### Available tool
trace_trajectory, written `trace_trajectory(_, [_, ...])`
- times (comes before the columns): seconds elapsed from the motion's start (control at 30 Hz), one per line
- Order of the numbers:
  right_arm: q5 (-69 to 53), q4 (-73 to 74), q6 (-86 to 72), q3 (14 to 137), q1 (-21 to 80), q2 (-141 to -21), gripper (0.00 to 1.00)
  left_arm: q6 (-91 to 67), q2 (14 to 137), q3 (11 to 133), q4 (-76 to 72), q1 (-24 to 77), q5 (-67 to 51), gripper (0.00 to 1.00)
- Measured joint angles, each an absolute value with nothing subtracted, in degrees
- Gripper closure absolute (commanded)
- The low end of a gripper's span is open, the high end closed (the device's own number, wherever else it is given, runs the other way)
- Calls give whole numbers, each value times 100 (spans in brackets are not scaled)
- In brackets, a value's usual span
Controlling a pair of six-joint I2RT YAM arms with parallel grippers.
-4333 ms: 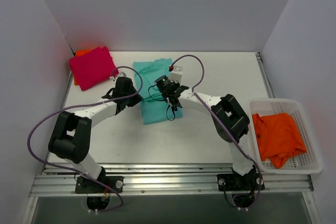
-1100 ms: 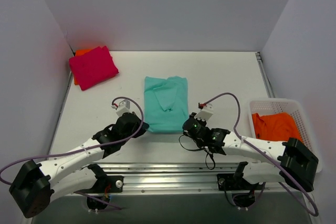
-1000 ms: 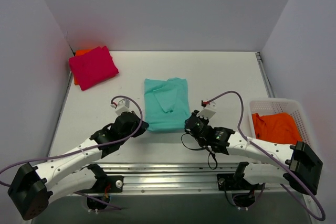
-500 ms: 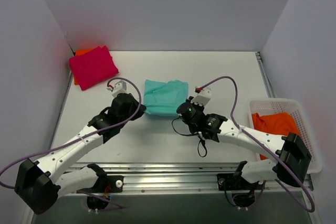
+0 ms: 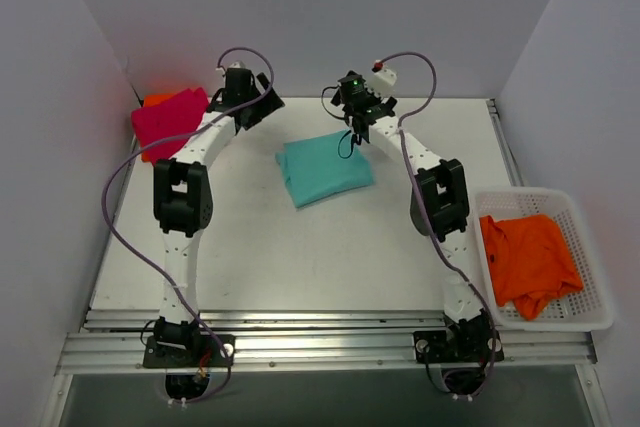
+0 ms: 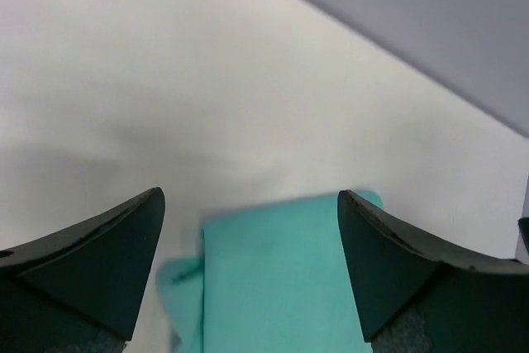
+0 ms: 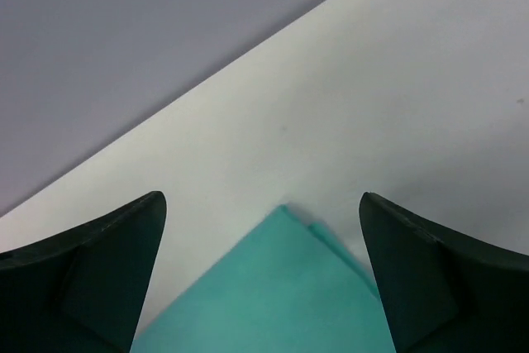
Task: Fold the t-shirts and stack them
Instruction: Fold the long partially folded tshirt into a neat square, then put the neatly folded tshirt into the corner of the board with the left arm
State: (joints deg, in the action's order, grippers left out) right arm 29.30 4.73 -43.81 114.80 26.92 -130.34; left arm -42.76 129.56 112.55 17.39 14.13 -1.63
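Note:
The teal t-shirt [image 5: 325, 168] lies folded into a small rectangle at the middle back of the table. My left gripper [image 5: 268, 109] hangs open above its far left corner, holding nothing. Open and empty too, my right gripper [image 5: 358, 129] hangs above the far right corner. The left wrist view has the teal t-shirt [image 6: 273, 279] below the open left gripper [image 6: 250, 197], a small flap sticking out at its left. A corner of the teal t-shirt [image 7: 273, 295] points up between the right gripper's [image 7: 260, 197] fingers. A folded magenta t-shirt [image 5: 170, 125] rests on a folded orange one [image 5: 153, 101] at the back left.
A white basket [image 5: 600, 317] at the right table edge holds a crumpled orange t-shirt [image 5: 528, 262]. Both arms stretch up the table toward the back wall, their cables looping above them. The white table [image 5: 300, 257] ends at a metal rail in front.
Both grippers carried the teal shirt's near edge to the far side, folding it in half. They then opened, let go of the cloth and rose near the back wall.

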Motion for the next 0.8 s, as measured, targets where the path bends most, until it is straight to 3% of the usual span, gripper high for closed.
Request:
trace_trajectory(0.1, [2978,707,-4228,11959,2333,-13544,0,-3988,13998,12969,2276,1208,-263,6])
trace_trajectory(0.2, [2965,370,-4123,10812,2281,-13104,0,-3828,13900,12833,2591,1151,-239,6])
trace_trajectory(0.27, [2882,69,-4069,9800,2366,-12613,0,-3774,13498,12226,2652,1164,-172,6])
trace_trajectory(0.43, [2755,-303,-4038,8954,2633,-11994,0,-3695,11876,10114,2519,1260,84,6])
trace_trajectory(0.6, [2766,-777,-4064,7885,2644,-11122,0,-3732,10337,7966,1378,1361,110,6])
trace_trajectory(0.8, [2864,-1055,-4086,6829,2512,-10285,0,-3887,10757,6606,-119,1428,-239,6])
